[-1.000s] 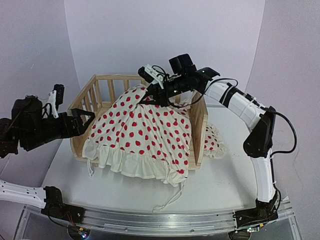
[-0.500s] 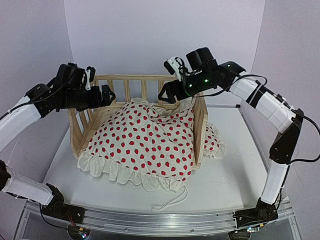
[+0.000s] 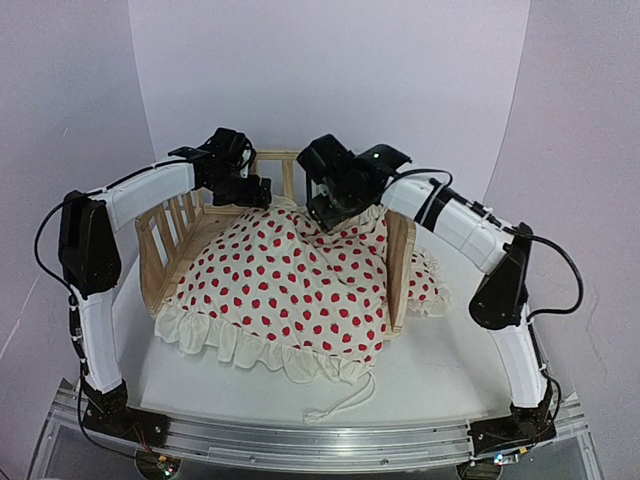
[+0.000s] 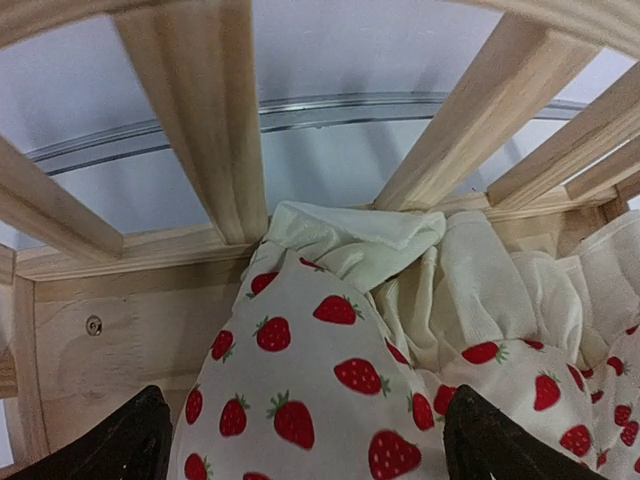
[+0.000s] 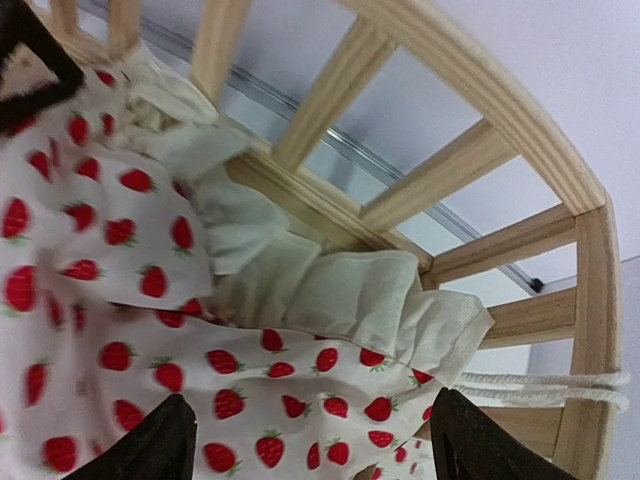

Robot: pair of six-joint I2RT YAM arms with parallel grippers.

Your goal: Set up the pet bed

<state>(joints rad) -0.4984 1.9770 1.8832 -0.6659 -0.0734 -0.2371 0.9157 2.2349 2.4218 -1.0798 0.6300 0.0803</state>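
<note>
The pet bed's pine frame (image 3: pixel 164 228) stands mid-table, with the strawberry-dotted ruffled cushion (image 3: pixel 290 280) lying in it and spilling over the open front. My left gripper (image 3: pixel 254 193) hovers at the back left corner, open, its dark fingertips (image 4: pixel 128 441) straddling the cushion's corner (image 4: pixel 300 370) below the back slats (image 4: pixel 215 130). My right gripper (image 3: pixel 326 214) is over the back right corner, also open, holding nothing. Beneath it lie the cushion's cream ruffle (image 5: pixel 360 295) and the curved rail (image 5: pixel 480 110).
A small dotted pillow (image 3: pixel 428 285) lies outside the frame's right rail. A tie string (image 3: pixel 340 405) trails on the table in front of the cushion. Another white cord (image 5: pixel 540 388) runs past the frame's corner post. Purple walls surround the table.
The right gripper opened and let go of the cushion, which settled into the frame. Both arms swung to the bed's back rail, the left arm coming from far left.
</note>
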